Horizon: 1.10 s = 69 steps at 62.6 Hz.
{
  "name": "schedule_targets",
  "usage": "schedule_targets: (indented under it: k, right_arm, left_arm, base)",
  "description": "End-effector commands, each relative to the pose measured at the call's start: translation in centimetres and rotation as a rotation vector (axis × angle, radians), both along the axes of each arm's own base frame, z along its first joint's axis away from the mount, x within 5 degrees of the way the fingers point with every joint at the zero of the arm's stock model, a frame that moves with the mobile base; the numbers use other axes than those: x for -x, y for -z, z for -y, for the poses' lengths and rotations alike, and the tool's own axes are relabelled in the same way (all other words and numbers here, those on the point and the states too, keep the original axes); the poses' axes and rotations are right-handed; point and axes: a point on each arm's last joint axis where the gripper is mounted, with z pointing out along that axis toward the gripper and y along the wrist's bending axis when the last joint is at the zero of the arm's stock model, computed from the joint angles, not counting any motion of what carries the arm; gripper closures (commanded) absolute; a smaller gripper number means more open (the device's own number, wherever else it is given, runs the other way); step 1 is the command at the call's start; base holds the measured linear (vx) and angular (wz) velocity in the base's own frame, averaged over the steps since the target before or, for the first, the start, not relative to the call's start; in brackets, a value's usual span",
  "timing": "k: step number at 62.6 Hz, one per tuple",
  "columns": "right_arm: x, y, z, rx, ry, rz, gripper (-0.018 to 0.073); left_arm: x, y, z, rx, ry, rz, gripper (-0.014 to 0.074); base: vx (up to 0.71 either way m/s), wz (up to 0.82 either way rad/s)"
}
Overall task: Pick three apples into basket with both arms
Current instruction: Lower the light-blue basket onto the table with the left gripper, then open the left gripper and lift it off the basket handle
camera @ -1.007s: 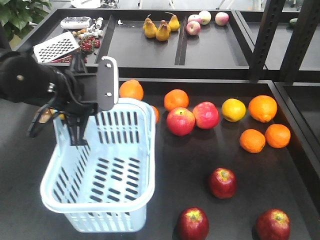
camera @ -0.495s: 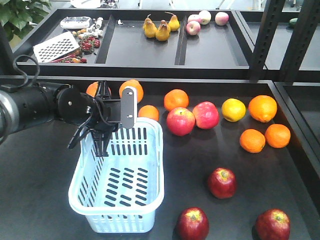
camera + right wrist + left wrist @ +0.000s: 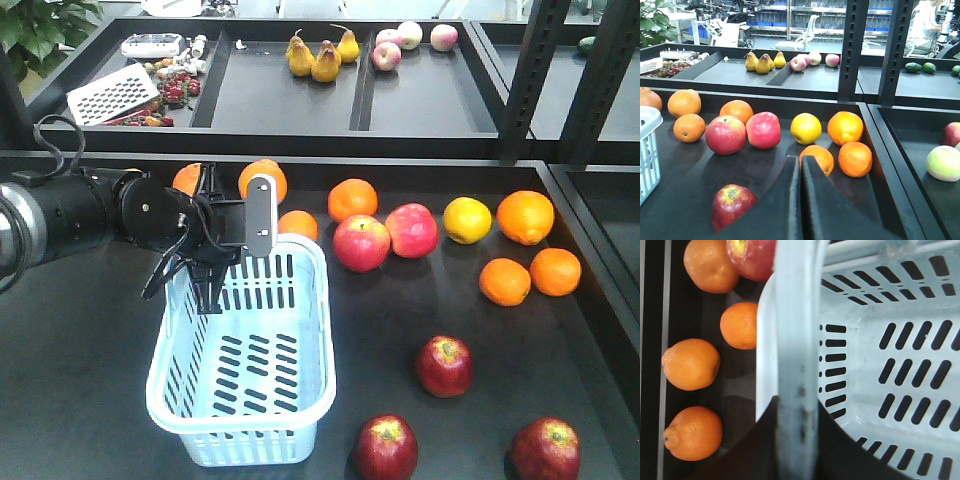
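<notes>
Pale blue basket (image 3: 766, 365), its handle (image 3: 795, 340) between dark jaws, 4 oranges (image 3: 690, 364) and 1 red apple (image 3: 752, 257) alongside.

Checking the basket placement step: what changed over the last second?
The left gripper, shut on the basket, carried it to the right and apparently lower, toward the tabletop, then nudged it slightly further right. It has begun to let go. The three dark apples and the oranges stayed put.
</notes>
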Motion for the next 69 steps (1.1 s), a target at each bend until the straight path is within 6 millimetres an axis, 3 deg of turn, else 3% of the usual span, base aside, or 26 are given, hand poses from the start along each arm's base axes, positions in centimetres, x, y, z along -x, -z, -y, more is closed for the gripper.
schedule_targets:
  k: [1, 18, 25, 40, 57, 69]
  right_arm:
    - [0.0, -0.3, 0.0, 0.012, -0.002, 0.076, 0.0568]
    - [0.0, -0.3, 0.0, 0.012, -0.002, 0.076, 0.0568]
    - [0.0, -0.3, 0.0, 0.012, -0.002, 0.076, 0.0568]
    - [0.0, -0.3, 0.0, 0.012, -0.002, 0.076, 0.0568]
    - [0.0, -0.3, 0.0, 0.012, -0.002, 0.076, 0.0568]
    - [0.0, -0.3, 0.0, 0.012, -0.002, 0.076, 0.0568]
  left_arm:
    - [0.2, -2.0, -0.1, 0.035, -0.011, 0.018, 0.0408]
    - [0.6, -3.4, -0.2, 0.065, -0.022, 0.042, -0.0006]
    - [1.1, -4.5, -0.3, 0.094, -0.029, 0.051, -0.0094]
    - [2.6, -7.2, -0.8, 0.118, -0.029, 0.057, -0.0095]
    - [6.3, -12.9, -2.3, 0.226, -0.095, 0.089, -0.0041]
    - [8.4, -17.1, -5.7, 0.402, -0.305, 0.121, 0.0029]
  base:
    - [0.0, 0.0]
    - [0.0, 0.0]
    - [0.0, 0.0]
    - [0.0, 0.0]
    - [0.0, 0.0]
    - [0.0, 0.0]
